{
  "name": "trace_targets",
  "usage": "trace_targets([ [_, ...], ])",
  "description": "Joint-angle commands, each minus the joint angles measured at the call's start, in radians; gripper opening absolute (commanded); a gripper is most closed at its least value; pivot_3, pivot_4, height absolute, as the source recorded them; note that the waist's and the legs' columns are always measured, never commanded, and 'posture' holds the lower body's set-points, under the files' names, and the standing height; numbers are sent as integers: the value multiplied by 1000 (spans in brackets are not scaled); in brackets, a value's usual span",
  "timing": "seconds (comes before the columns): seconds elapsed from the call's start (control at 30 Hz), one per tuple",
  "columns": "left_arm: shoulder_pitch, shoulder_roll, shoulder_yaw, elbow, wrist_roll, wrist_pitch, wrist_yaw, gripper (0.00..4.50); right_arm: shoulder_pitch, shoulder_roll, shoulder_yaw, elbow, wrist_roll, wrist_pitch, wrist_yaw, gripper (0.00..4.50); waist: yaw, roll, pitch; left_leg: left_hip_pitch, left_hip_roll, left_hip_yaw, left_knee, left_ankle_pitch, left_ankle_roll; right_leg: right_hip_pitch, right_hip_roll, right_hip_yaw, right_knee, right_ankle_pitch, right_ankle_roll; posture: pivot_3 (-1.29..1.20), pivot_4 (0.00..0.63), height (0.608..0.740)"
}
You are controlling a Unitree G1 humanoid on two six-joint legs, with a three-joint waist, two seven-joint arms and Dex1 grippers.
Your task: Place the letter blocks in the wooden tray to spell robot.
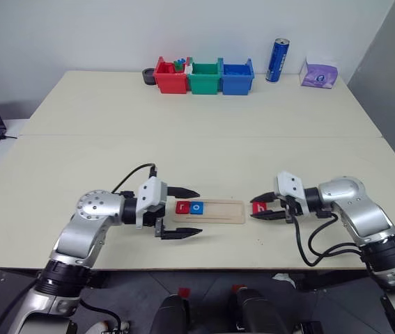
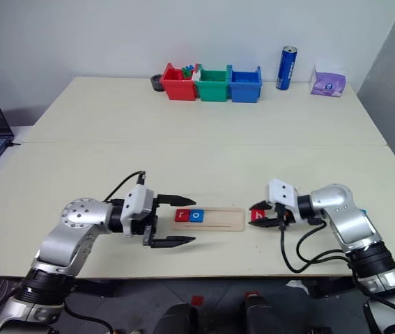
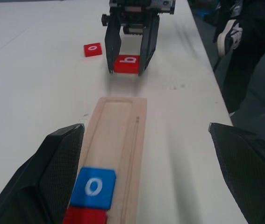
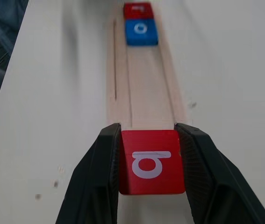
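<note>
Low in the middle of the head view lies the wooden tray (image 1: 210, 211) on the pale surface (image 1: 204, 139), with a red tile (image 1: 182, 207) and a blue "o" tile (image 1: 196, 207) side by side at its left end. Just off its right end, the right gripper (image 1: 261, 211) has its jaws clenched on a red "b" tile (image 4: 152, 161), pinching it by its two side edges. The left gripper (image 1: 182, 212) is moving by the tray's left end with jaws spread and nothing between them. Another red "o" tile (image 3: 93, 49) lies on the surface beyond. To seat the "b" well, I'd say it should go flat and square into the groove, right against the blue "o", letter reading the same way.
</note>
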Motion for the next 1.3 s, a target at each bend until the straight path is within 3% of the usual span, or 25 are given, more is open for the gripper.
trace_targets([
  [0.03,45,65,105,18,-54,10,-16,4500,-44,72,28,-20,-13,80,-75,1455,-3,0,0,0,0,0,0,0,0,0,0,0,0,0,0,0,150,740],
  [0.37,113,127,168,24,-63,5,-20,4500,-74,208,97,14,-56,107,-152,1455,5,0,0,-2,0,0,0,0,0,-1,-4,-1,-1,0,-1,0,150,740],
  [1.3,80,129,143,37,-50,-4,-37,4500,-101,258,130,80,-69,124,-142,1455,1,0,0,-2,0,0,-1,0,0,-2,-1,-1,0,0,-1,0,150,740],
])
